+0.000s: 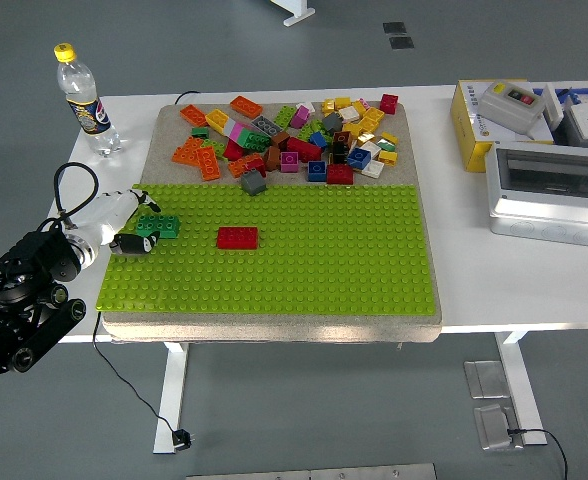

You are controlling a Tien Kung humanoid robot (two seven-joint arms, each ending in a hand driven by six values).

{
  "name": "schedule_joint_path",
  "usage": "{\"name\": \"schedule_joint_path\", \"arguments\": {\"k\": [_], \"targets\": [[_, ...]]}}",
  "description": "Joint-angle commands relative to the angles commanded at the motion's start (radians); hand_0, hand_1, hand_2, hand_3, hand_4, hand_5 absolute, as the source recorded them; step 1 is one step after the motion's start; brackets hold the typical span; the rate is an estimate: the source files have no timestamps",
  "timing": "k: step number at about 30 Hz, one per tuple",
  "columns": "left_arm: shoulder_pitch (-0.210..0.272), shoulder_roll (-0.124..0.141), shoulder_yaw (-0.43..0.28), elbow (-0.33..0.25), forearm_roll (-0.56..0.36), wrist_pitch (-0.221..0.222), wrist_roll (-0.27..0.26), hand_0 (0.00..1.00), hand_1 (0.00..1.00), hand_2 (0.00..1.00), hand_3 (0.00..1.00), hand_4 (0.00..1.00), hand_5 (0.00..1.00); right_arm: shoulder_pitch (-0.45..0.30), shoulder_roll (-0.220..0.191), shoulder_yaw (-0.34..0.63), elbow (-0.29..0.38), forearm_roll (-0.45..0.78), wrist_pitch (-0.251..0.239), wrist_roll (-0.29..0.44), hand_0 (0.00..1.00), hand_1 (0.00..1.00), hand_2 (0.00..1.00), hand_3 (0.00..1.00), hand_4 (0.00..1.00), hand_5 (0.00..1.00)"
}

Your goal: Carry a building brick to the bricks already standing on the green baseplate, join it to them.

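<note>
Green brick between the open fingers of the left hand, on the nine-o'clock edge of the green baseplate. A single red brick stands on the plate, toward three o'clock from the green brick and apart from it. Loose bricks lie heaped at twelve o'clock. Judged progress: brick not in the grip; the carry across to the red brick and the joining remain. Right hand out of view.
</note>
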Motion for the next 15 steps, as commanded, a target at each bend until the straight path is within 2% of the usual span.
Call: {"name": "schedule_joint_path", "arguments": {"k": [15], "targets": [[0.004, 0.003, 0.001, -0.006, -0.017, -0.006, -0.01, 0.998, 0.945, 0.948, 0.746, 0.616, 0.26, -0.001, -0.001, 0.001, 0.0, 0.001, 0.0, 0.0, 0.688, 0.653, 0.692, 0.669, 0.441, 0.781]]}}
